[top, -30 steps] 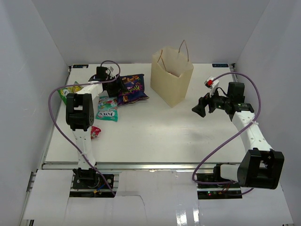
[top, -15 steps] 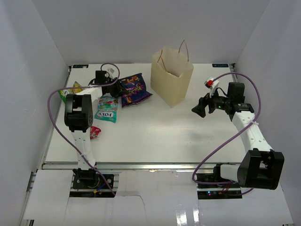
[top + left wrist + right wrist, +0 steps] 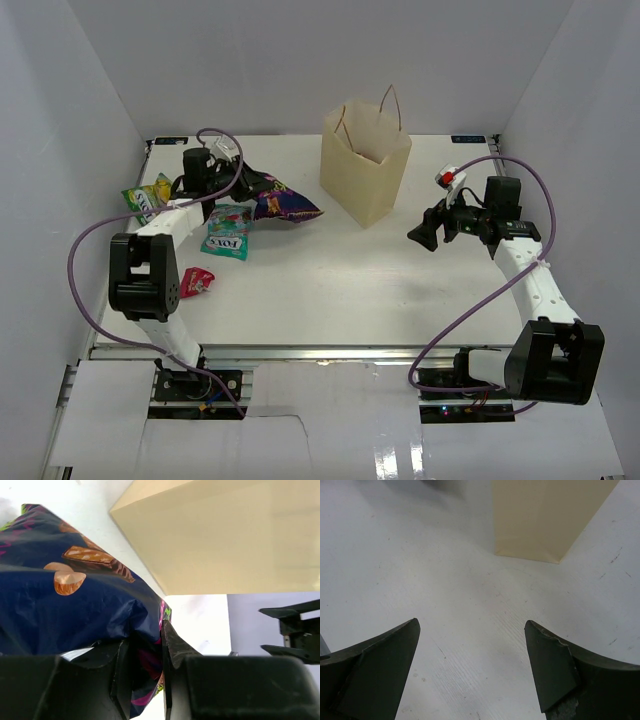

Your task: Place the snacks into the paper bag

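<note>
Your left gripper (image 3: pixel 145 642) pinches the blue chip bag (image 3: pixel 75 595) near the paper bag (image 3: pixel 365 175). Your right gripper (image 3: pixel 471 625) hangs wide open, empty.

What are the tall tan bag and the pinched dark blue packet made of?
The paper bag looks like matte kraft paper: dull, stiff flat sides. The dark blue chip bag seems glossy plastic film, perhaps foil-lined: shiny crumples at the left fingers.

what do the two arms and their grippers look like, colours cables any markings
Both the left arm and right arm have white links joined by boxy black joint housings. A purple cable loops alongside each one from base to wrist. The left gripper and right gripper are matte black with two tapered fingers. A small white part with a red spot sits by the right wrist.
</note>
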Available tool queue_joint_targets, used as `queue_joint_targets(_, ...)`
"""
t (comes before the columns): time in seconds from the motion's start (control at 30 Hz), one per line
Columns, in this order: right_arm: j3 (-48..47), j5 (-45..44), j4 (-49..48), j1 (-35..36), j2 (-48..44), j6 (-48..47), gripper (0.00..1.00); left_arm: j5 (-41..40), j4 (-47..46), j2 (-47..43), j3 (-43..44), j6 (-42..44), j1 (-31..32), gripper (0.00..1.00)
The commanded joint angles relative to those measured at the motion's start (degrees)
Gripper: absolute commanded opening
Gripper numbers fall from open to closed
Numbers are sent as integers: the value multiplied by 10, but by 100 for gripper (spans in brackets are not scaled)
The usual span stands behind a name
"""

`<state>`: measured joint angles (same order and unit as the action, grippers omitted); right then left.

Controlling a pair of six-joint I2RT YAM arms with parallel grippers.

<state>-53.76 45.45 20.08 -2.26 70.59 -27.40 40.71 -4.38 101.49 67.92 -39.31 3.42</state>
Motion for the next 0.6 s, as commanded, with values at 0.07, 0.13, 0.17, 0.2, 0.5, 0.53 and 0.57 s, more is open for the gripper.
queue_joint_targets(0.07,-1,18,1,-4,-12,5,91,25,-89,-99,19,-23,-4,0)
queue_joint_targets(0.13,-1,17,0,-4,-12,5,91,22,-88,-110,27,-25,-4,0)
queue_joint_targets(0.17,-3,17,0,-4,-12,5,91,17,-88,-120,39,-28,-4,0)
queue_joint_targets(0.2,-2,17,0,-4,-12,5,91,14,-88,-125,46,-31,-4,0)
queue_joint_targets(0.5,-1,14,-1,-5,-12,4,91,-16,-90,-136,211,-63,5,0)
queue_joint_targets(0.53,-1,16,-1,-5,-12,4,91,-18,-91,-129,231,-62,10,0)
queue_joint_targets(0.57,-1,15,0,-5,-12,4,91,-19,-90,-120,252,-60,14,0)
